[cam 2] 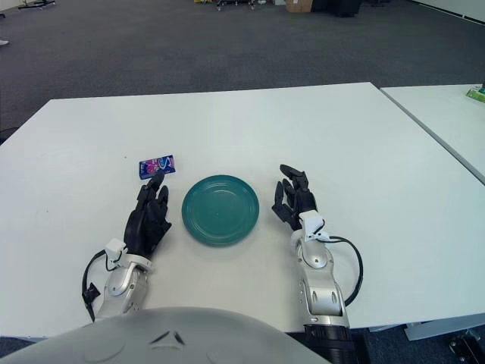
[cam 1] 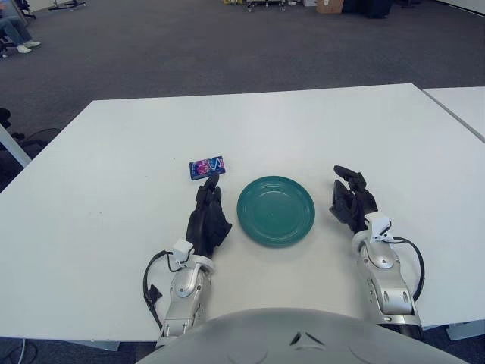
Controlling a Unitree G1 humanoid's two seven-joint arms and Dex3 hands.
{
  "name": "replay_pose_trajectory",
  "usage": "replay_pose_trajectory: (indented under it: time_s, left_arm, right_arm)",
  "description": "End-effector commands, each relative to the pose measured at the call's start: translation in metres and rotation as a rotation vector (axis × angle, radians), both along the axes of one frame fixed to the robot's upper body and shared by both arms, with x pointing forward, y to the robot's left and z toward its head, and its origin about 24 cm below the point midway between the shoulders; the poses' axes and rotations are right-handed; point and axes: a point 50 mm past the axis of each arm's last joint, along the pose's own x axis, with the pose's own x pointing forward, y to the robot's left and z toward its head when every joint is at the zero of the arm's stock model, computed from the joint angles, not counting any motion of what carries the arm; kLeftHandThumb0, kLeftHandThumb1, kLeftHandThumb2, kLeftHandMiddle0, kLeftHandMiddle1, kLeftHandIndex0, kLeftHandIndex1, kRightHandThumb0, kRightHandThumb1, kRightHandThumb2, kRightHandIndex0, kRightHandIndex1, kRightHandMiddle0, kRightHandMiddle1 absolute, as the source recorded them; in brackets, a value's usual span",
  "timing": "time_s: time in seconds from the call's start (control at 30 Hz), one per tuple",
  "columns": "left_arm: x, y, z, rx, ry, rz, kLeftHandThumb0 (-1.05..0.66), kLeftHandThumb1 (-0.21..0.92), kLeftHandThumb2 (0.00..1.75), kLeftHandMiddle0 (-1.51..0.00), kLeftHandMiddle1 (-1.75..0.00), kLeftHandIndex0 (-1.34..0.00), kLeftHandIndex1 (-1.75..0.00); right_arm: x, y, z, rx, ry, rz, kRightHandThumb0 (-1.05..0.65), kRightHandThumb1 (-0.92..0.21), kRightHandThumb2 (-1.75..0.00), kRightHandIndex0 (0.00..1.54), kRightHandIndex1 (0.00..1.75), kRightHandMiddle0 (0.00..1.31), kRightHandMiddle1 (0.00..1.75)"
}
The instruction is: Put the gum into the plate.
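The print on the gum pack (cam 1: pixel 207 167) is too small to read. The left robot hand (cam 1: pixel 208 214) fingertips (cam 1: pixel 212 182) reach its 6 o'clock edge; whether they touch cannot be told. The tabletop (cam 1: pixel 114 152) runs off the frame at 3 and 9 o'clock. A seated person (cam 1: pixel 15 34) at 10 o'clock is cut by the edge, only legs showing

Blue-and-pink patterned gum pack (cam 1: pixel 207 167), plain teal plate (cam 1: pixel 276 210), white table (cam 1: pixel 106 189), black fingers (cam 1: pixel 208 199).
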Motion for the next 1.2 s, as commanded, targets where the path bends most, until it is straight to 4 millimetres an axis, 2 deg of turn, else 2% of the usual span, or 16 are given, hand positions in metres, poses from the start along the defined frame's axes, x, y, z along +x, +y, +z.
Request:
replay_pose_trajectory:
  time_s: [0.0,0.2,0.37,0.57,0.73,0.93,1.17]
  left_arm:
    - [0.003,-0.003,-0.001,-0.02,0.014,0.013,-0.96,0.92,0.99,-0.12,-0.01,0.0,-0.43]
    - [0.005,-0.004,0.002,-0.023,-0.001,0.014,-0.95,0.92,1.0,-0.12,-0.01,0.0,-0.45]
    - [0.019,-0.01,0.023,-0.047,-0.047,0.028,-0.93,0.92,0.99,-0.14,-0.01,0.0,-0.5]
    - [0.044,-0.009,0.05,-0.047,-0.102,0.078,-0.89,0.92,0.98,-0.21,-0.03,0.0,-0.66]
    - [0.061,-0.001,0.058,0.009,-0.14,0.116,-0.87,0.92,0.94,-0.32,-0.05,0.0,-0.86]
    - [0.098,0.011,0.068,0.214,-0.214,0.082,-0.83,0.92,0.86,-0.38,-0.06,-0.02,-0.93]
    - [0.122,0.021,0.077,0.72,-0.333,-0.007,-0.86,0.92,0.79,-0.34,-0.03,0.0,-0.83]
  right_arm:
    - [-0.003,0.002,-0.01,0.018,0.067,0.007,-0.64,-0.92,-0.88,0.45,0.02,0.0,0.77]
    - [-0.003,0.002,-0.01,0.019,0.068,0.006,-0.65,-0.92,-0.88,0.45,0.02,0.0,0.78]
    - [-0.003,0.002,-0.011,0.019,0.071,0.005,-0.65,-0.92,-0.88,0.45,0.02,0.0,0.78]
    - [-0.002,0.003,-0.013,0.017,0.074,0.007,-0.65,-0.92,-0.88,0.46,0.02,0.0,0.79]
    - [0.0,0.005,-0.014,0.019,0.076,0.01,-0.65,-0.92,-0.88,0.47,0.02,0.0,0.79]
    - [0.001,0.006,-0.015,0.021,0.07,0.007,-0.65,-0.92,-0.89,0.47,0.02,0.0,0.79]
    - [0.003,0.007,-0.017,0.023,0.065,0.005,-0.65,-0.92,-0.89,0.47,0.02,0.0,0.8]
